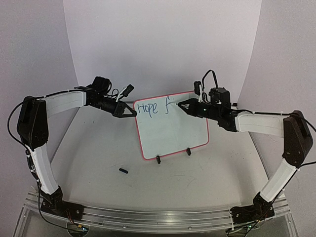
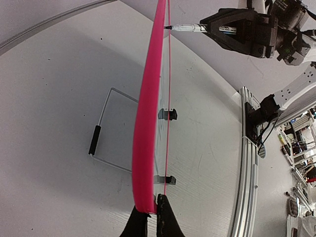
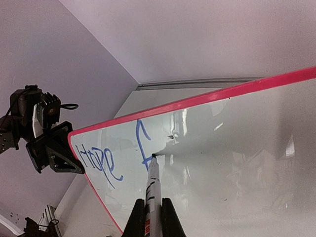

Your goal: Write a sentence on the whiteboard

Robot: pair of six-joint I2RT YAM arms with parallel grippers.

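The small rectangular whiteboard (image 1: 173,131), with rounded corners and a thin red-pink frame, stands upright near the middle of the table, its face toward the near edge. It rests on two small black clip feet (image 1: 158,159), and a thin wire stand (image 2: 106,123) with a black sleeve sits behind it. Of the sentence (image 3: 101,160), only "Hope f" in blue handwritten marker shows along the top edge, so most of the writing is not yet done.

The board looks light, thin and stiff, with a glossy, slippery face. I judge it would tip or slide back under pen pressure unless braced. The frame is the place to take it, not the face, where a finger would smear wet ink. The left gripper (image 2: 151,219) does just that: its black fingers are clenched on the frame at the upper corner on its own side.

The right gripper (image 3: 152,213) is clamped around a white-barrelled marker (image 3: 153,182), whose tip touches the board just beside the "f". Light, even pressure seems wise, since the tip could skate on the gloss.

A small black cylinder (image 1: 123,171), probably the marker's cap, lies on the table between the board and the near left corner. The table (image 1: 94,148) is smooth, matte pale grey. Pale lilac-white walls (image 1: 163,44) close it in on three sides, and an aluminium rail (image 1: 148,216) carrying the arm bases runs along the near edge.
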